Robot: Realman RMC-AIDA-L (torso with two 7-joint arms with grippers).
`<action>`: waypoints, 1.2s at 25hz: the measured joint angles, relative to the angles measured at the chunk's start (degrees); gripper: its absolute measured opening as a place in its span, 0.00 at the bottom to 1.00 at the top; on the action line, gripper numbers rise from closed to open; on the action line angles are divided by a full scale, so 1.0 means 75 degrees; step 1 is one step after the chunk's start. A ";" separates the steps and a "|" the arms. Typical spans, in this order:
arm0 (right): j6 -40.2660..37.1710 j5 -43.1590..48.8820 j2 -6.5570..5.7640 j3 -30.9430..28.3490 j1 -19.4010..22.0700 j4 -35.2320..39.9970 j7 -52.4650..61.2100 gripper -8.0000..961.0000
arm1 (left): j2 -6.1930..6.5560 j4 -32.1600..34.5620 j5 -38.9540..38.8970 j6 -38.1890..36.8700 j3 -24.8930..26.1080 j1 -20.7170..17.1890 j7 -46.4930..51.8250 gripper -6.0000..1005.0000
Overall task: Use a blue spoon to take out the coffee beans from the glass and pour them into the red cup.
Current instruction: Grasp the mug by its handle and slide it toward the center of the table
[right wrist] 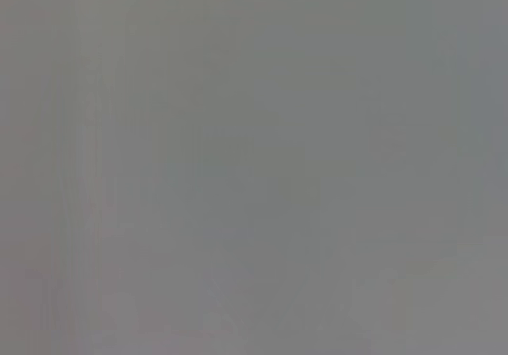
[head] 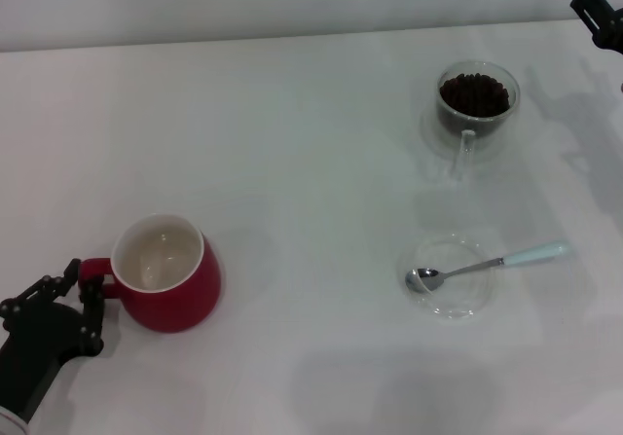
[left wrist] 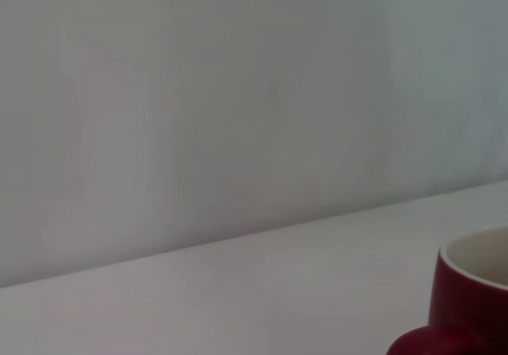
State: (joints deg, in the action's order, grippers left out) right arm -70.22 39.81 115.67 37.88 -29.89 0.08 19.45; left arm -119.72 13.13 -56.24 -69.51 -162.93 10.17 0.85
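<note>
The left gripper (head: 86, 294) is sitting at the near left edge of the white table (head: 292, 143), its dark fingers (head: 92, 308) lying at the red loop handle of the red cup (head: 170, 279); they are standing on either side of the handle and seem to be closing on it, though whether they are actually clamping it cannot be told. The red cup is standing upright just beside this gripper, its cream-white inside showing no beans. In the left wrist view only a slice of the red cup (left wrist: 468, 299) is showing, with the table stretching away behind it toward a pale wall. Taking the red cup as the landmark, the clear saucer (head: 450, 277) is lying well off to its right, at about the same depth on the table. The blue spoon (head: 487, 264) is resting across that saucer, its metal bowl lying inside the saucer on the side nearer the red cup and its light-blue handle end sticking out past the saucer's rim on the side away from the cup. The glass (head: 476, 99) is standing farther back and to the right of the red cup, beyond the saucer, with its clear handle pointing toward the saucer. The coffee beans (head: 474, 92) are heaping inside the glass. The right gripper (head: 599, 7) is hanging at the far right corner, farthest from the red cup, and it is wide open and empty.
</note>
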 joint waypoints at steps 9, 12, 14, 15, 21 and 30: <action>0.0011 0.0000 -0.0001 0.0000 0.0001 0.0002 -0.0004 0.91 | -0.0011 0.0080 -0.0036 0.0002 0.0027 0.0039 -0.0021 0.11; 0.0012 0.0000 -0.0001 0.0000 0.0001 0.0002 -0.0004 0.91 | -0.0011 0.0089 -0.0036 0.0002 0.0047 0.0039 -0.0080 0.11; 0.0012 0.0000 -0.0001 0.0000 0.0002 0.0002 -0.0004 0.91 | -0.0011 0.0095 -0.0038 0.0001 0.0041 0.0039 -0.0098 0.11; 0.0011 0.0000 -0.0001 0.0000 0.0001 0.0001 -0.0004 0.91 | -0.0011 0.0095 -0.0038 0.0001 0.0041 0.0039 -0.0098 0.10; 0.0014 0.0000 0.0004 0.0000 -0.0019 0.0001 -0.0004 0.91 | -0.0020 0.0269 -0.0059 0.0009 0.0050 0.0095 -0.0373 0.10; 0.0037 0.0000 0.0019 0.0000 -0.0023 0.0001 0.0027 0.91 | -0.0045 0.0487 -0.0044 0.0326 0.0013 0.0436 -0.0509 0.10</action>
State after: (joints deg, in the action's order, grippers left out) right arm -69.94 39.81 115.82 37.88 -30.06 0.09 19.65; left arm -120.05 16.78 -56.57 -67.07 -162.83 13.44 -2.97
